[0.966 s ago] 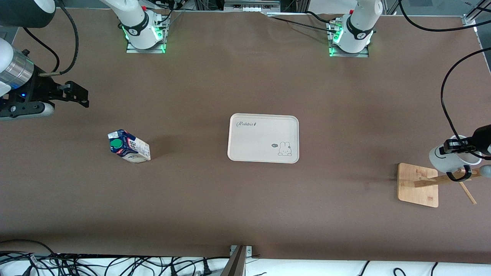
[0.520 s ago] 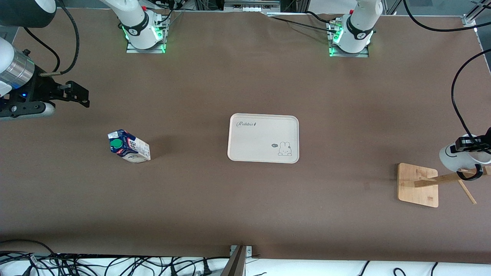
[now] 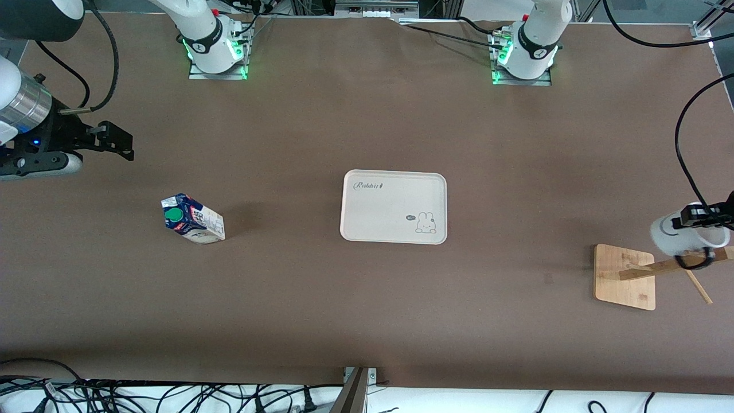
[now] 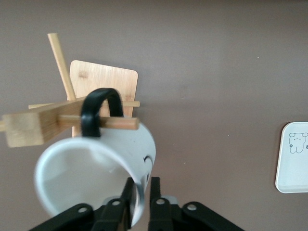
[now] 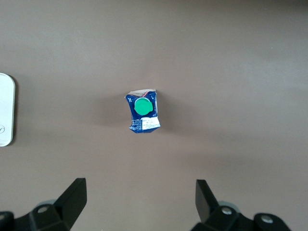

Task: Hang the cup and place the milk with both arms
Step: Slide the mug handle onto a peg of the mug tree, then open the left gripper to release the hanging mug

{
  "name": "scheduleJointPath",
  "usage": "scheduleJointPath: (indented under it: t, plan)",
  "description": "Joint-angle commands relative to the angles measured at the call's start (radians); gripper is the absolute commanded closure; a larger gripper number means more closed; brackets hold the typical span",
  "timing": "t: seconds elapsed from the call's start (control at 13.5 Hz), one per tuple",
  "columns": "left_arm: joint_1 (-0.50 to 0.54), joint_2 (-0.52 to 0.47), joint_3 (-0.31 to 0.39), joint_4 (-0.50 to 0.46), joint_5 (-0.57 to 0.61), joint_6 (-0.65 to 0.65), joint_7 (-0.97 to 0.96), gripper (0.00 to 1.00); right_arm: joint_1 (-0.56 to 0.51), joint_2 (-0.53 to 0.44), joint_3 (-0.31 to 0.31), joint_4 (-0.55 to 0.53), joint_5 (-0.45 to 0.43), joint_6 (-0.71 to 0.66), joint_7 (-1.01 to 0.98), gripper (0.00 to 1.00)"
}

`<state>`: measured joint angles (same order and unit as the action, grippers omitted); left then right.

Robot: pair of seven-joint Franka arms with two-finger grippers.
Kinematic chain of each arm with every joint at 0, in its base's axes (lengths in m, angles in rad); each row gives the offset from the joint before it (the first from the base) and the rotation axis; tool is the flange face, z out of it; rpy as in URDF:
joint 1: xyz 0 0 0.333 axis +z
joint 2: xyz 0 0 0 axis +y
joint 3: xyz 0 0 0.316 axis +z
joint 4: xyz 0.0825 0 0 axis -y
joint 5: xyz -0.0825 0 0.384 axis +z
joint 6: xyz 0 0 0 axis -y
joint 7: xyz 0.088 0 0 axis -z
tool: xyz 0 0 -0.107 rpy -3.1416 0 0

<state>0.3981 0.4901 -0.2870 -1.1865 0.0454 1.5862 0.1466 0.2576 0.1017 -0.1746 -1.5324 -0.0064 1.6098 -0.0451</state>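
Observation:
The white cup (image 3: 682, 236) is tilted at the wooden rack's post (image 3: 668, 267), by the left arm's end of the table. My left gripper (image 3: 704, 217) is opening and letting go of the cup's rim. In the left wrist view the cup wall (image 4: 96, 168) is loose between the slightly opened fingers, and the black handle (image 4: 98, 111) loops round a thin peg (image 4: 115, 123) of the rack. The milk carton (image 3: 192, 219) stands on the table toward the right arm's end, green cap up. My right gripper (image 3: 117, 143) is open and empty, and the milk (image 5: 143, 111) shows between its spread fingers (image 5: 72, 197).
The rack's square wooden base (image 3: 624, 277) rests on the table under the post. A cream tray with a rabbit drawing (image 3: 393, 183) lies at the table's middle. The tray also shows in the left wrist view (image 4: 293, 163) and the right wrist view (image 5: 6, 110).
My left gripper carried the cup toward the left arm's end of the table, then a little back, and the cup tilted more; its handle now sits on the peg. The right arm has not moved.

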Motion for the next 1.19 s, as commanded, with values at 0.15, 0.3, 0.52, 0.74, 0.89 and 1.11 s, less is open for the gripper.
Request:
scheduleJointPath:
  t: [0.15,0.3,0.52,0.74,0.89,1.11]
  plan:
    - [-0.002,-0.002,0.0,0.015,-0.007,-0.009,0.013,0.0,0.002,-0.001,0.003,0.003,-0.018,0.001,-0.001,0.0]
    - [-0.008,-0.002,-0.009,0.015,-0.004,-0.008,0.011,0.0,0.002,-0.001,0.001,0.003,-0.018,0.001,-0.001,0.0]
    - [-0.021,-0.004,-0.014,0.015,-0.004,-0.008,-0.001,0.0,0.002,-0.001,0.001,0.003,-0.018,0.001,-0.001,0.0]
    - [-0.093,-0.002,-0.012,0.007,0.001,-0.003,-0.068,0.0,0.002,-0.001,0.001,0.003,-0.018,0.001,-0.001,0.0]
    - [-0.178,0.001,-0.001,0.007,0.051,-0.003,-0.129,0.0,0.002,-0.001,0.001,0.003,-0.018,0.001,-0.001,0.0]
    - [-0.208,-0.005,-0.014,0.007,0.166,-0.003,-0.133,0.0,0.002,-0.001,0.001,0.003,-0.018,0.001,-0.001,0.0]
